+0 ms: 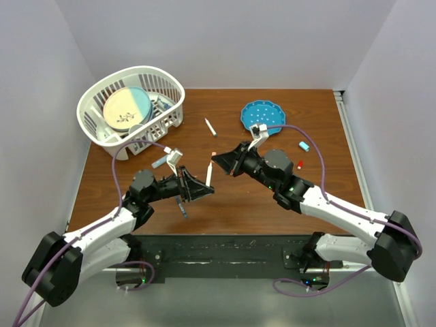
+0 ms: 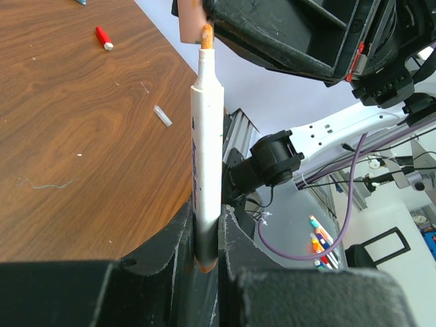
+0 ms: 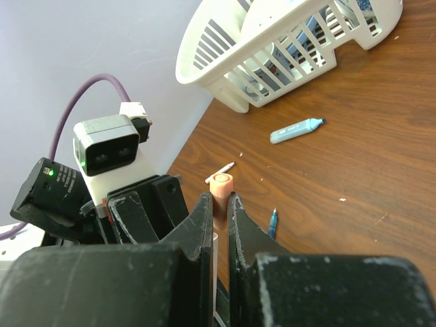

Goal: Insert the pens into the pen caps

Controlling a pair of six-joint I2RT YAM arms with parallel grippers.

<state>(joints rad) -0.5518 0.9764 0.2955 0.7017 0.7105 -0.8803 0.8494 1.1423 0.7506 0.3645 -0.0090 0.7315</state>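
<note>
Brown wood-grain table (image 1: 238, 204) sits boxed by pale walls (image 1: 225, 41).

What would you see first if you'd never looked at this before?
In the middle, the left gripper pinches a white pen with an orange tip. The right gripper pinches a salmon cap, and the two are held close together. Next comes the big white basket at the far left.

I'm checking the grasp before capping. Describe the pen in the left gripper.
The pen is a white, plastic-looking barrel with blue print, an orange tip and an orange end at its rear. The left gripper clamps that rear end; the tip reaches the salmon cap held in the right gripper.
</note>
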